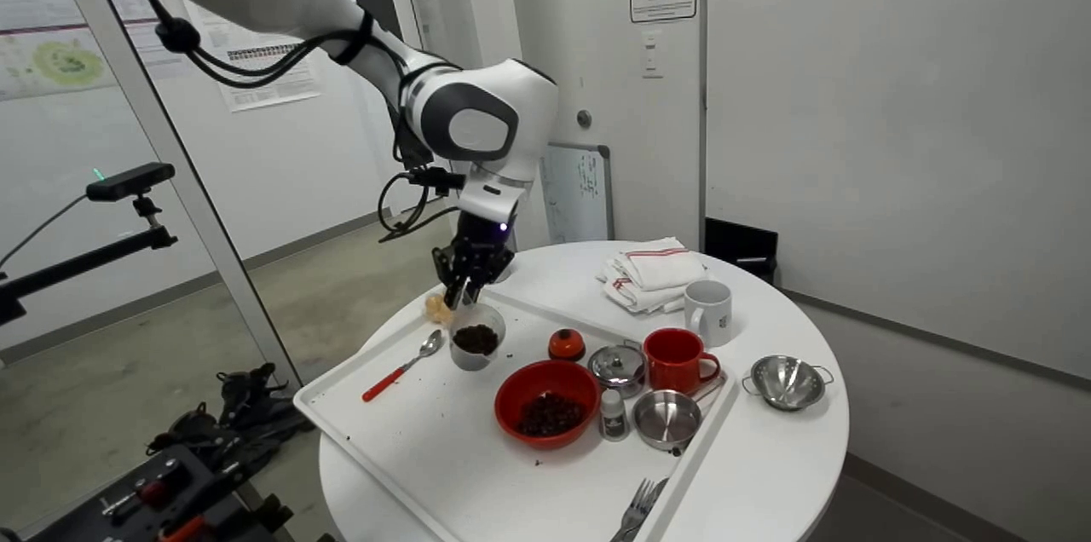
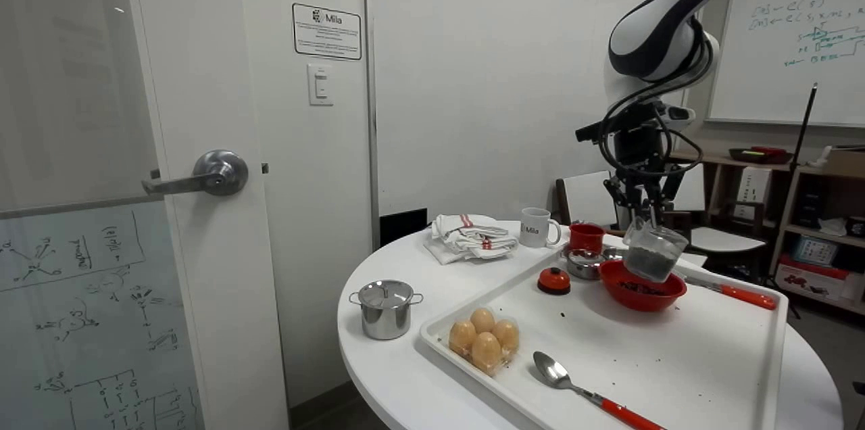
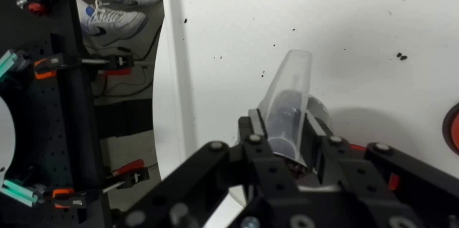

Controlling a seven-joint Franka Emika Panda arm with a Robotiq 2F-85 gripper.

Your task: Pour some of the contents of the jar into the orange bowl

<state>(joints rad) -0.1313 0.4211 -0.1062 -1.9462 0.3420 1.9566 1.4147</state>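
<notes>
White wall (image 2: pixel 500 78), round white table (image 1: pixel 776 448). In an exterior view, greyish see-through cylindrical jar (image 1: pixel 477 337) hung tilted, left of round red bowl (image 1: pixel 545 376), then small orange dark-edged piece (image 1: pixel 566 343), maybe the orange bowl, couldn't confirm. Main risk was spillage, from off-target tipping or slipping. Gripper (image 3: pixel 286 124) was partly closed, pinching jar's clear tapered part.

2 mugs (image 1: pixel 673 361); 4 eggs (image 2: pixel 486 351) vis.
</notes>
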